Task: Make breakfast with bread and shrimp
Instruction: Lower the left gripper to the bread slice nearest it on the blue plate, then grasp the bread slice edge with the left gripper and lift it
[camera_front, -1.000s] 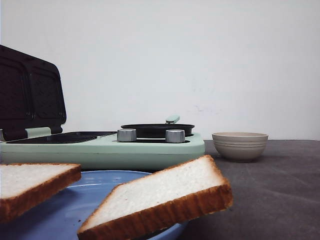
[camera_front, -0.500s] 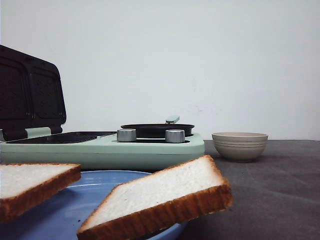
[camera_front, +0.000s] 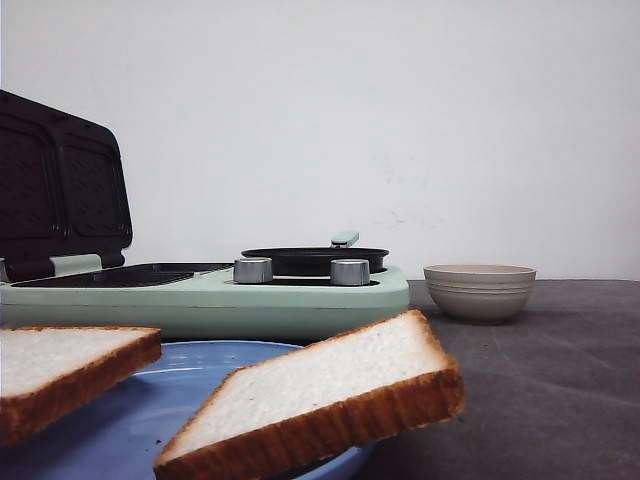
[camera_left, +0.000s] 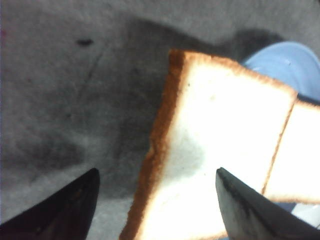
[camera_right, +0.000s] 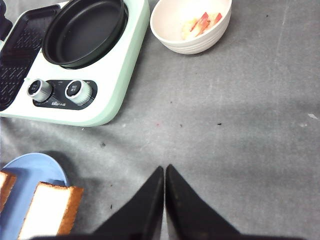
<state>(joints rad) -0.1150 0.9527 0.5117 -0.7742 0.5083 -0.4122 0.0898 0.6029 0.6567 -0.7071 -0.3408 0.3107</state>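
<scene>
Two slices of bread lie on a blue plate (camera_front: 150, 400) at the front: one (camera_front: 330, 385) juts over the plate's right rim, the other (camera_front: 55, 365) sits at the left. In the left wrist view my left gripper (camera_left: 156, 171) hangs open above a slice of bread (camera_left: 225, 135), one finger over the table and the other over the slice, with a second slice (camera_left: 300, 155) beside it. The shrimp (camera_right: 200, 24) lie in the beige bowl (camera_right: 170, 30). My right gripper (camera_right: 164, 168) is shut and empty above bare table, between the plate (camera_right: 35, 167) and the bowl.
A mint-green breakfast maker (camera_front: 300, 300) stands behind the plate, its lid (camera_front: 60, 185) raised at the left. It carries a black round pan (camera_right: 84, 30), a grill plate (camera_right: 20, 55) and two metal knobs (camera_right: 80, 90). The beige bowl (camera_front: 480, 290) stands right of it.
</scene>
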